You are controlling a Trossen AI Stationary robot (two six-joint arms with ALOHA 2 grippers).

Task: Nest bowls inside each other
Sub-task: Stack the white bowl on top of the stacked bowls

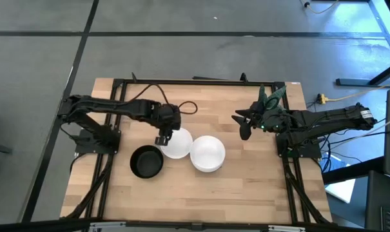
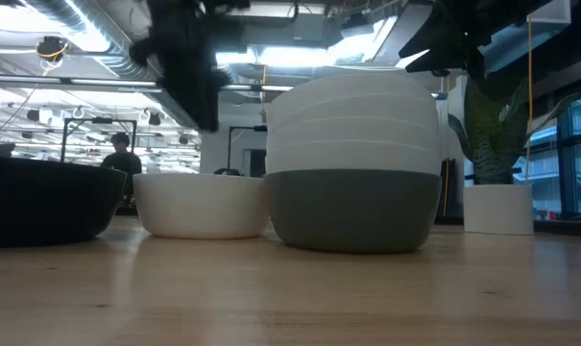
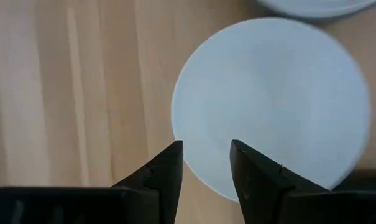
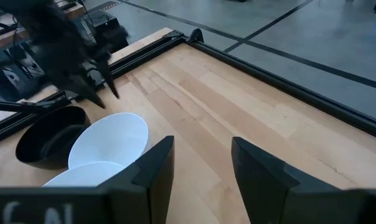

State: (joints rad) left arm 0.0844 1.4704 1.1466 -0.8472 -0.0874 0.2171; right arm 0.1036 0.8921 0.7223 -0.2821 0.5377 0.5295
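Observation:
A single white bowl [image 1: 177, 144] [image 2: 202, 204] [image 3: 275, 106] stands on its base at mid-table. The black bowl [image 1: 146, 162] [image 2: 40, 204] [image 4: 48, 134] sits beside it toward the near left. To its right is a stack [image 1: 207, 153] [image 2: 352, 163] with a dark grey bowl at the bottom and white bowls in it. My left gripper [image 1: 164, 136] [image 3: 206, 149] is open and hangs above the single bowl's left rim [image 3: 175, 118], clear of it. My right gripper [image 1: 243, 126] [image 4: 200, 146] is open and raised over the table's right part, away from all bowls.
A small white pot with a spiky green plant [image 1: 272, 98] [image 2: 498, 207] stands near the far right corner, beside my right arm. A black metal frame [image 1: 182, 81] runs along the table edges. Bare wood [image 1: 201, 200] lies toward the near edge. A person [image 2: 122, 154] stands far behind the table.

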